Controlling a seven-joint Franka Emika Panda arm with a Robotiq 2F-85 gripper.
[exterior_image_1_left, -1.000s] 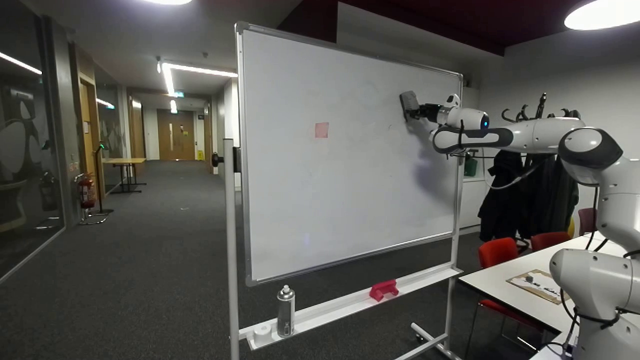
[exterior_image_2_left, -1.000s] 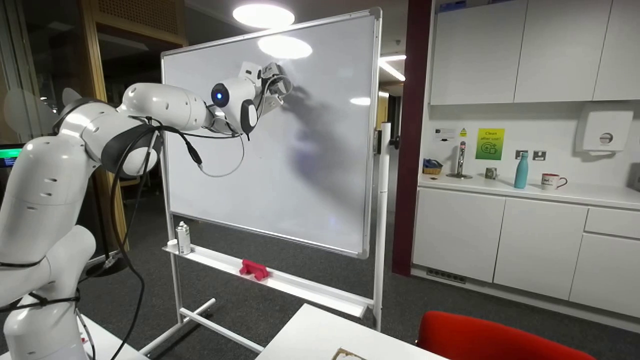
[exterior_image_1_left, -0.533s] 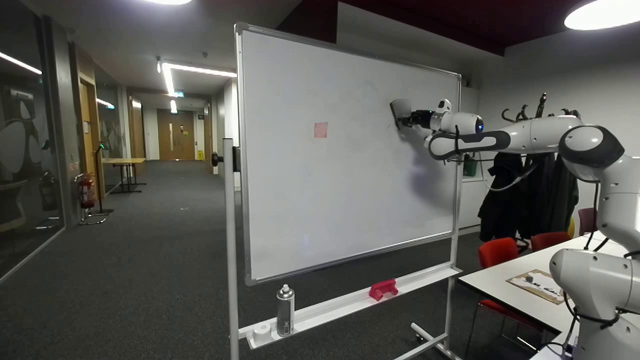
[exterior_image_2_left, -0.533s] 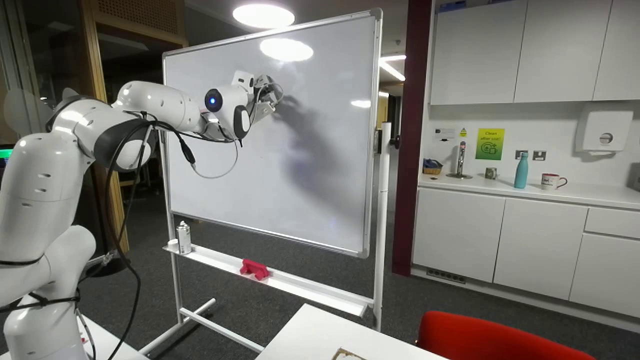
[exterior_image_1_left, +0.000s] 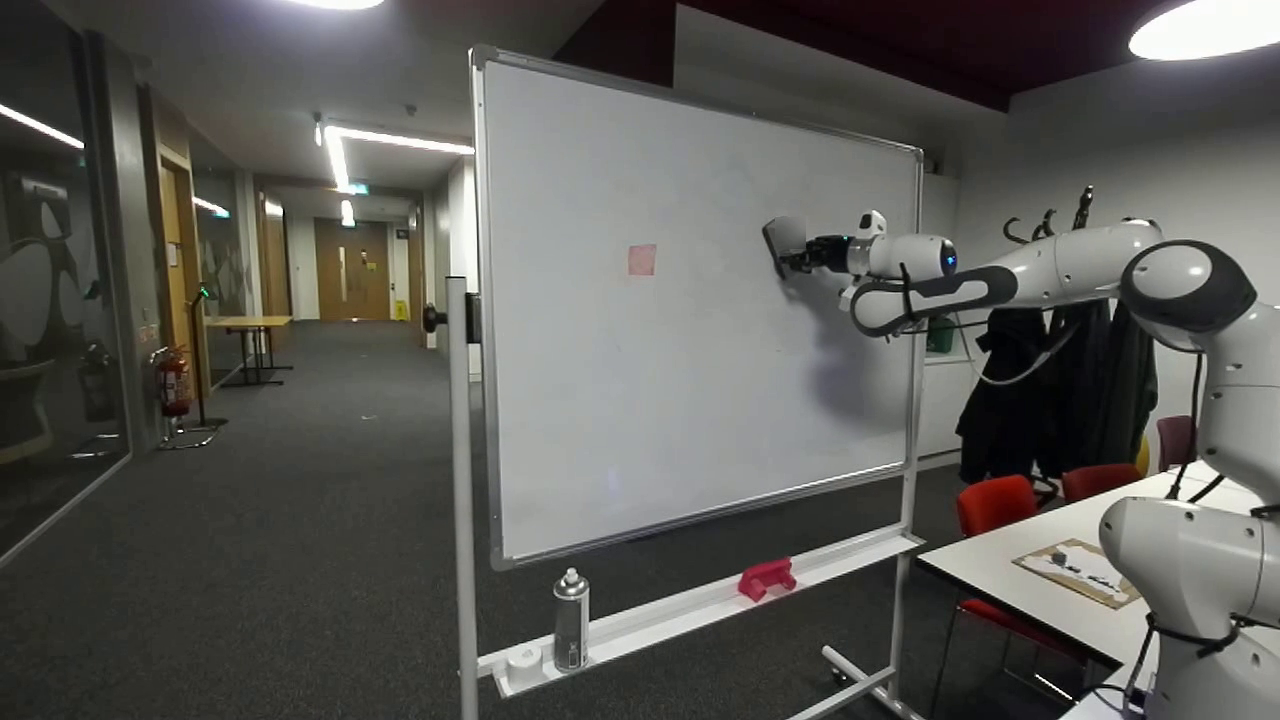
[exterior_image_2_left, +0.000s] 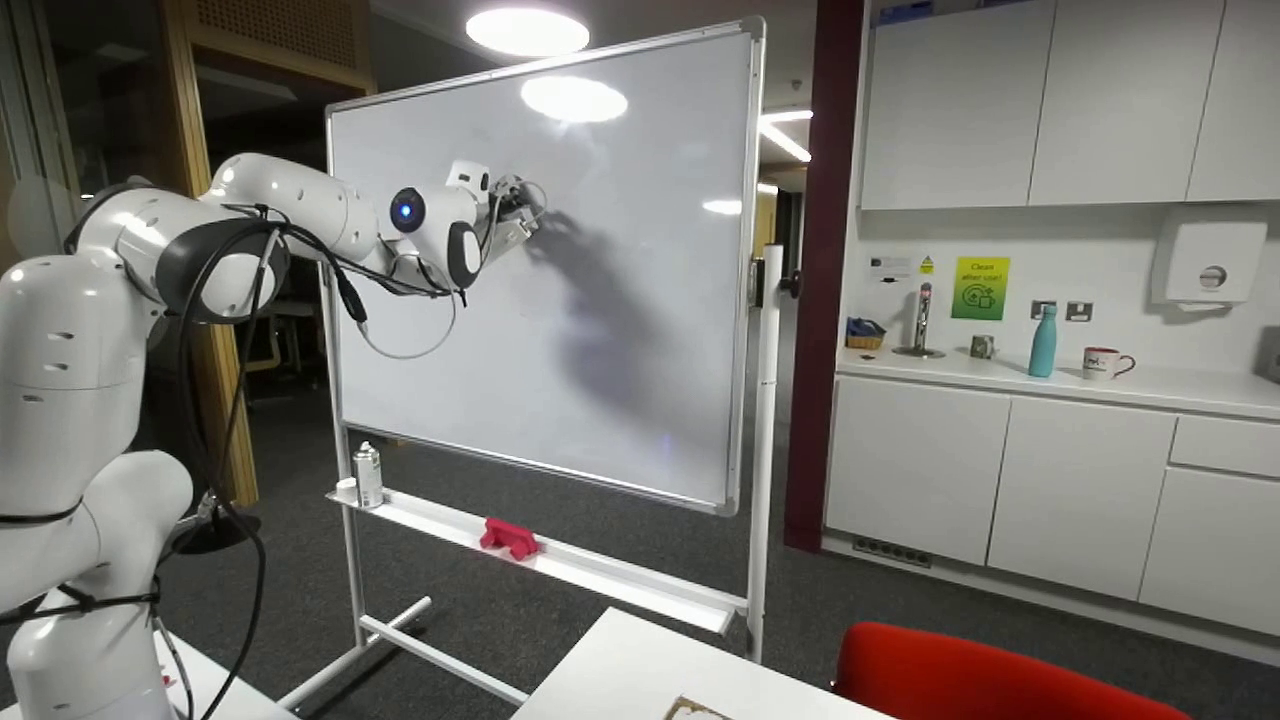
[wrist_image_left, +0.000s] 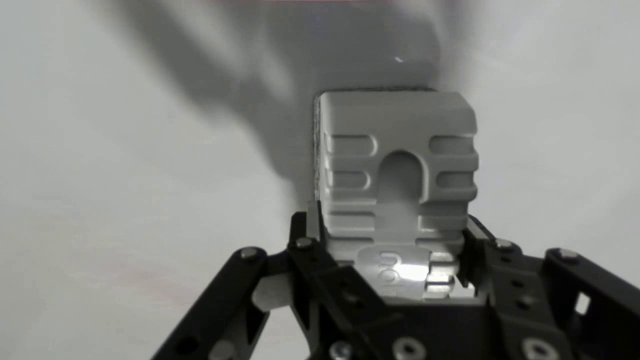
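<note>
Your one gripper (wrist_image_left: 394, 227) has its two fingers (wrist_image_left: 307, 225) clamped against the sides of one grey eraser (wrist_image_left: 397, 175), held at the upper part of the one whiteboard (exterior_image_1_left: 650, 400). One pink square (exterior_image_1_left: 642, 260) shows on that surface. On the tray (exterior_image_1_left: 670, 619) below, you can count three articles: one spray can (exterior_image_1_left: 571, 625), one small white item (exterior_image_1_left: 525, 666) and one red holder (exterior_image_1_left: 768, 578). The counter (exterior_image_2_left: 1190, 390) carries one teal bottle (exterior_image_2_left: 1042, 345) and one red-rimmed mug (exterior_image_2_left: 1099, 363).

In the wrist view the eraser's long axis runs up the picture, away from your gripper, its free end at the top. In an exterior view that free end points upward, the felt side facing the whiteboard; flat contact cannot be confirmed.

Raised letters sit sideways near the held end; you can make out "n" and "o", the rest is cut off. Marks on the spray can are too small to read. The green sign (exterior_image_2_left: 980, 288) above the counter reads "Clean after use!"
</note>
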